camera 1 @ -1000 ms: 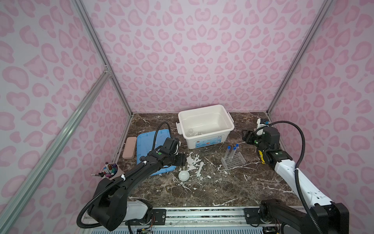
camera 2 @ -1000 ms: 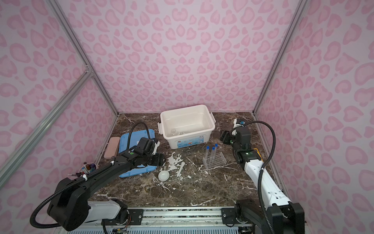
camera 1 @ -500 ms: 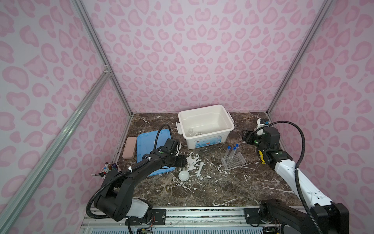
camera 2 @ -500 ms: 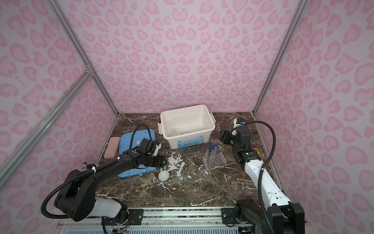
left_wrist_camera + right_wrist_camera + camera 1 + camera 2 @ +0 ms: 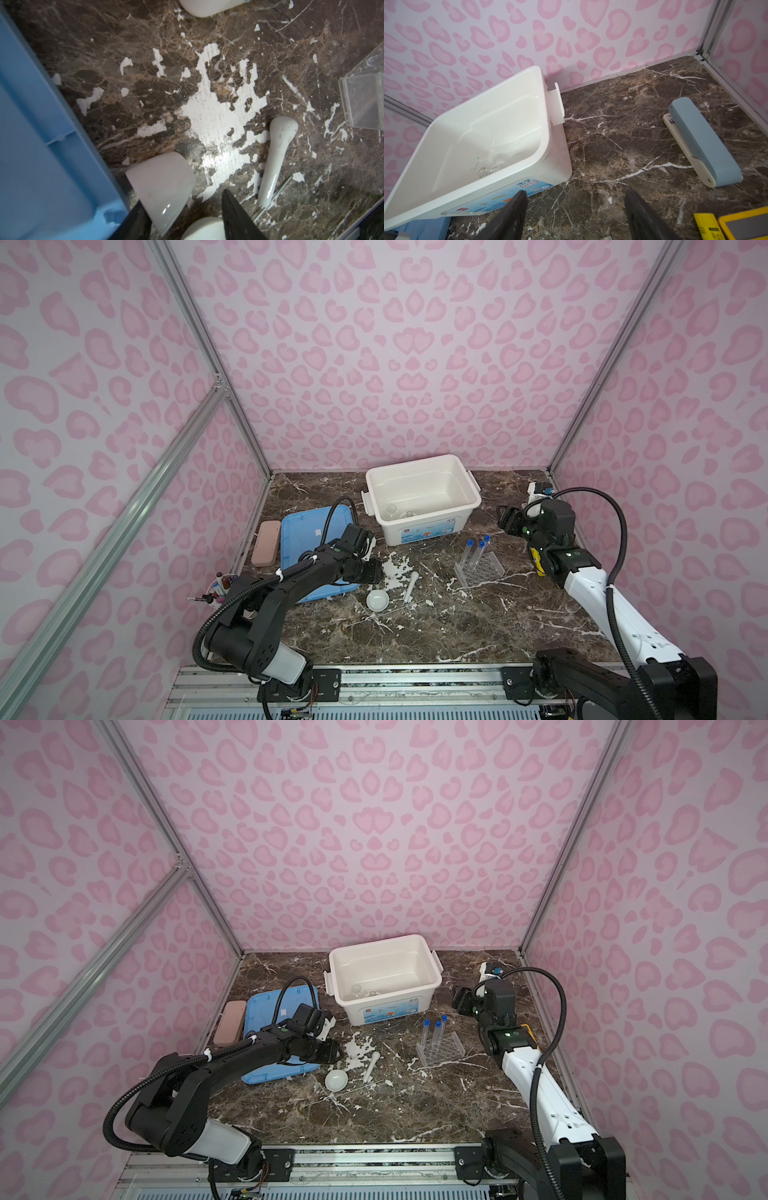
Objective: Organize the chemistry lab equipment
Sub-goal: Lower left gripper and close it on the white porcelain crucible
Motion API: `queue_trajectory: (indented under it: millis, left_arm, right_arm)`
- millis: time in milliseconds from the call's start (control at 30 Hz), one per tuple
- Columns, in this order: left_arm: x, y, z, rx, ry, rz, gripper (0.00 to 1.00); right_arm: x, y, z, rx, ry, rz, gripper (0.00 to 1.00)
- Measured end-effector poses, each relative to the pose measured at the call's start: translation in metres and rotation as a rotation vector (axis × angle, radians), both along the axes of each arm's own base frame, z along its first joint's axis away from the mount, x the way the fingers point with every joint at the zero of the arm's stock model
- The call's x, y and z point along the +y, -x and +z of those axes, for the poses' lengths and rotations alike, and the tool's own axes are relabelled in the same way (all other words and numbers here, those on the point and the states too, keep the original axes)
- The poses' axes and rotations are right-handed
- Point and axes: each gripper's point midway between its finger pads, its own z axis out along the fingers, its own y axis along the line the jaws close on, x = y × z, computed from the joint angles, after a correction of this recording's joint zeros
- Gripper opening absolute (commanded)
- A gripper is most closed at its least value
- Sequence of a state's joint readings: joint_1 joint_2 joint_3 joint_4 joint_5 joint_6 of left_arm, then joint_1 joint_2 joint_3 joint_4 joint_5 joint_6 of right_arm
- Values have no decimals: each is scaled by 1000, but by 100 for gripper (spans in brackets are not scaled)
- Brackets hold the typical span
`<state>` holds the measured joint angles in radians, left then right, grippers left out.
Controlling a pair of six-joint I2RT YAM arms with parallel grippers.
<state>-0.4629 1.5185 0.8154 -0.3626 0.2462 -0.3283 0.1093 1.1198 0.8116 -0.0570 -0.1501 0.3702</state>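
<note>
A small white cup (image 5: pixel 162 187) lies on its side on the marble, by the blue lid's edge. My left gripper (image 5: pixel 182 201) stands open astride it: one finger touches the cup, the other is still a gap away. In both top views the left gripper (image 5: pixel 370 570) hides the cup. The white dish (image 5: pixel 377 599) and pestle (image 5: pixel 411 588) lie just beside it. Three blue-capped tubes (image 5: pixel 436 1031) stand in the clear rack (image 5: pixel 480 570). Glass beaker and flask (image 5: pixel 479 168) lie in the white bin (image 5: pixel 428 524). My right gripper (image 5: pixel 576 193) is open and empty, right of the bin.
The blue lid (image 5: pixel 307 539) and a pink case (image 5: pixel 266 543) lie at the left, with a pink cup of pens (image 5: pixel 218 587) nearer the front. A blue stapler (image 5: pixel 702 141) and yellow calculator (image 5: pixel 745 224) are at the right wall. A thin rod (image 5: pixel 272 199) lies beside the pestle.
The left gripper's jaws have narrowed around the cup and the left arm's elbow has swung in low. The right arm has not moved.
</note>
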Motion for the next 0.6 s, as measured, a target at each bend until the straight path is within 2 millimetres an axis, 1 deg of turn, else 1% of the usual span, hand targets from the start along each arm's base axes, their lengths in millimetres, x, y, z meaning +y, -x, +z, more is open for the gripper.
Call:
queue_trajectory:
  millis: [200, 267, 333, 600]
  left_arm:
    - [-4, -2, 0, -5, 17, -2, 39]
    - [-4, -2, 0, -3, 19, -3, 37]
    - [-4, -3, 0, -1, 21, 2, 31]
    - [-10, -7, 0, 4, 42, 1, 14]
  right_arm:
    - [0, 0, 0, 0, 0, 0, 76]
    - [0, 0, 0, 0, 0, 0, 76]
    - [0, 0, 1, -2, 0, 0, 76]
    - [0, 1, 3, -9, 0, -1, 76]
